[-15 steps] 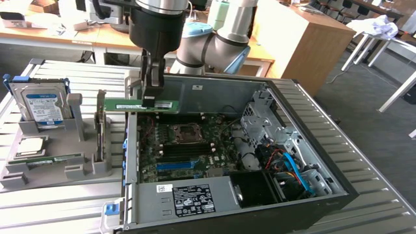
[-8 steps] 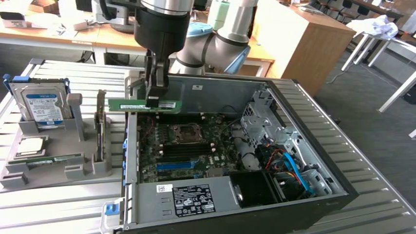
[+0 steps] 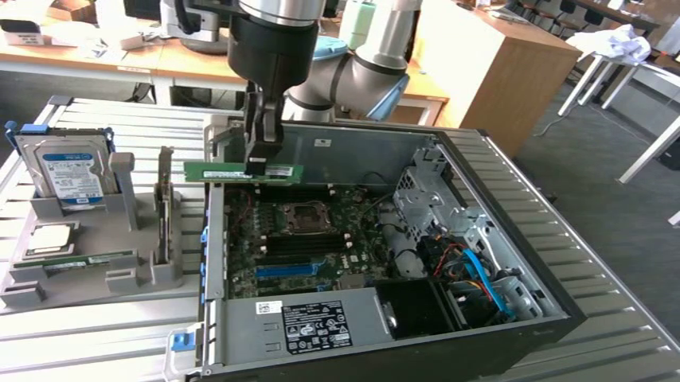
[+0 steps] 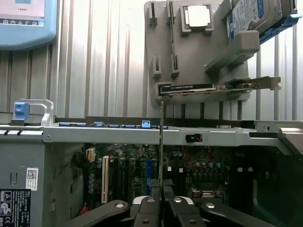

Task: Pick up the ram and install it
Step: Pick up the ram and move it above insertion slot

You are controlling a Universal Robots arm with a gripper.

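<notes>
Claw (image 3: pixel 258 165) seemingly around thin green ram (image 3: pixel 218 171)

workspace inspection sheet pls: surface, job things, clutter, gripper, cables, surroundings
surface: slatted metal table carrying an open computer case.
job's things: ram held level over the case, not in a slot.
clutter: grey holder at the exterior view's left, with a hard drive, processor chip and expansion card.
grippers: gripper shut on the ram.
cables: blue cable and red wires inside the case.
surroundings: wooden desk behind the table.
</notes>
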